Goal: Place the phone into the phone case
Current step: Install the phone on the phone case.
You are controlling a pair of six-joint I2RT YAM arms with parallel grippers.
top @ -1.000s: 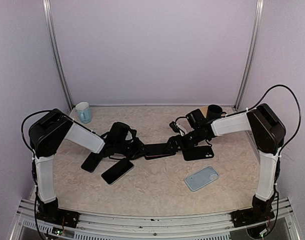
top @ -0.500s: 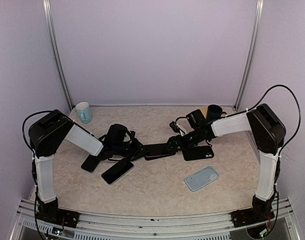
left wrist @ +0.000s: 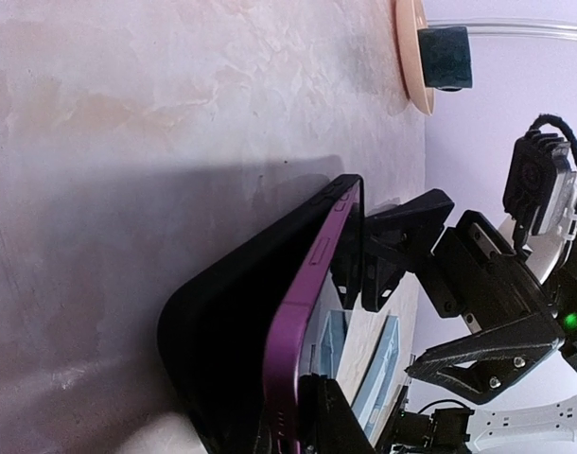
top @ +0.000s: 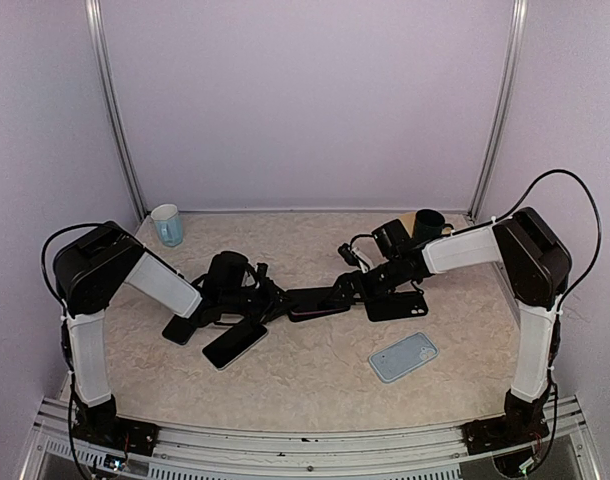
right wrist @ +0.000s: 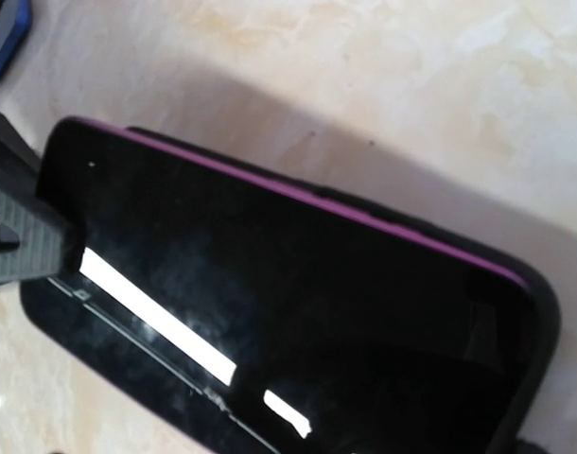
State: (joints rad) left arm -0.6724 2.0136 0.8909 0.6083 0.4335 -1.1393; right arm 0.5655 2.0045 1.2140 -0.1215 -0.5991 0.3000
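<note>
Top external view shows the left end effector (top: 262,301) pinching the left end of the phone (top: 320,301) at the middle of the desk (top: 315,375). The phone is partly seated in its black phone case (left wrist: 222,326), purple edge standing proud. To its right, the right end effector (top: 351,289) stands spread wide. The phone is probably rigid, light and glassy-slick, so hold its long edges and press the corners home.

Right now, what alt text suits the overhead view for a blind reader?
From either side, the left gripper and right gripper meet at a purple-edged black phone on a beige marbled table. A light blue phone case lies nearby.
</note>
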